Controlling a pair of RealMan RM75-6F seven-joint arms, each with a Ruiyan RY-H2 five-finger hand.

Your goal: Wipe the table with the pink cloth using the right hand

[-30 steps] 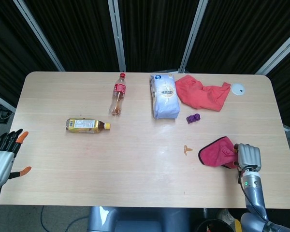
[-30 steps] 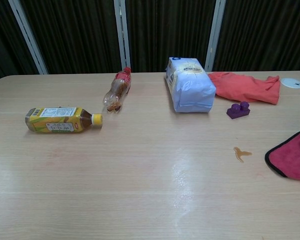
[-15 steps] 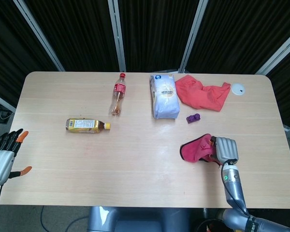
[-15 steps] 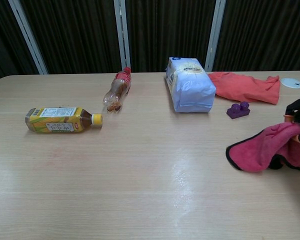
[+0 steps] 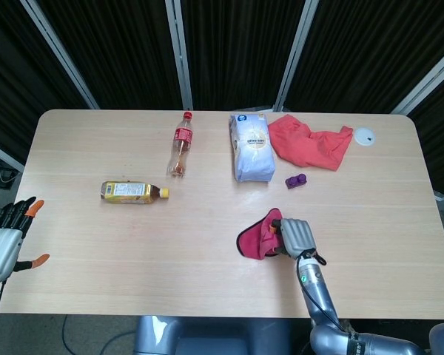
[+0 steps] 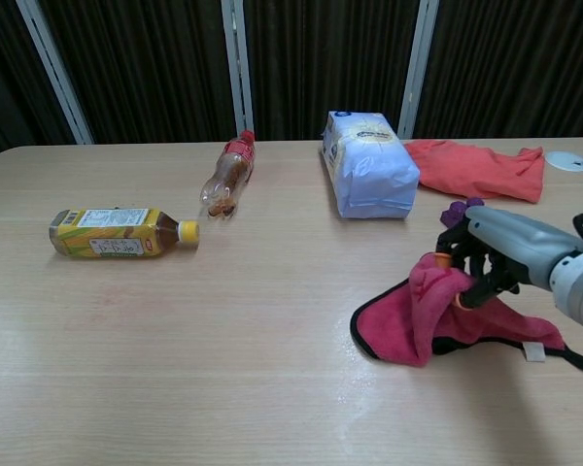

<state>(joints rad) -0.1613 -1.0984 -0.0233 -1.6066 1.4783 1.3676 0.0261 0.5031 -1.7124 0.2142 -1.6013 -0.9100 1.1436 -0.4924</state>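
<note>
The pink cloth (image 5: 257,237) (image 6: 413,325) lies bunched on the wooden table (image 5: 207,251), right of centre near the front. My right hand (image 5: 297,237) (image 6: 496,250) grips the cloth's right side and presses it to the tabletop, fingers curled into the fabric. The cloth trails to the right under the hand in the chest view. My left hand (image 5: 6,240) hangs off the table's left edge with fingers apart and nothing in it; the chest view does not show it.
A yellow tea bottle (image 5: 132,192) (image 6: 119,232) and a cola bottle (image 5: 180,144) (image 6: 228,175) lie at the left. A white-blue bag (image 5: 251,146) (image 6: 367,165), a red cloth (image 5: 311,142) (image 6: 476,167), a purple block (image 5: 296,180) and a white disc (image 5: 365,135) sit at the back right.
My right hand has dragged the pink cloth leftward across the table, from near the right edge to right of centre. The small orange stain it passed over no longer shows.
</note>
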